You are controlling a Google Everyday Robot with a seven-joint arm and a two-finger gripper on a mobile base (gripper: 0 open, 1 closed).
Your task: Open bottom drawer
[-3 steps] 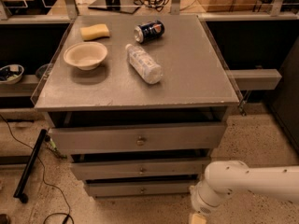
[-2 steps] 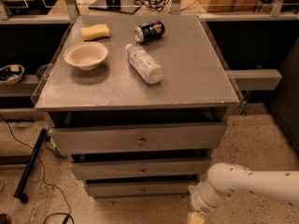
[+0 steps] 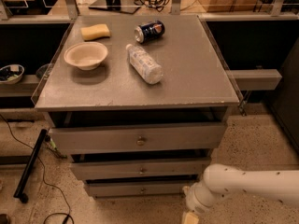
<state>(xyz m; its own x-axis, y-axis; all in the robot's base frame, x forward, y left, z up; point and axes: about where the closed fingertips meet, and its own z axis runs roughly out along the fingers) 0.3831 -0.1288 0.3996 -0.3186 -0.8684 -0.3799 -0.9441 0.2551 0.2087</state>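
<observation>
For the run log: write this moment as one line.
gripper low, right of bottom drawer | knob untouched | drawer looks shut

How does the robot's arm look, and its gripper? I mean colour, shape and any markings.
The arm is a thick, smooth white tube with small dark dots along it, ending in a rounded white joint. No cables show on it. The gripper appears only as a pale tan block at the picture's bottom edge, below and right of the bottom drawer.

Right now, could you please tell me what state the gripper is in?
Gripper: down at the view's lower edge, just right of the bottom drawer; open or closed cannot be told.
</observation>
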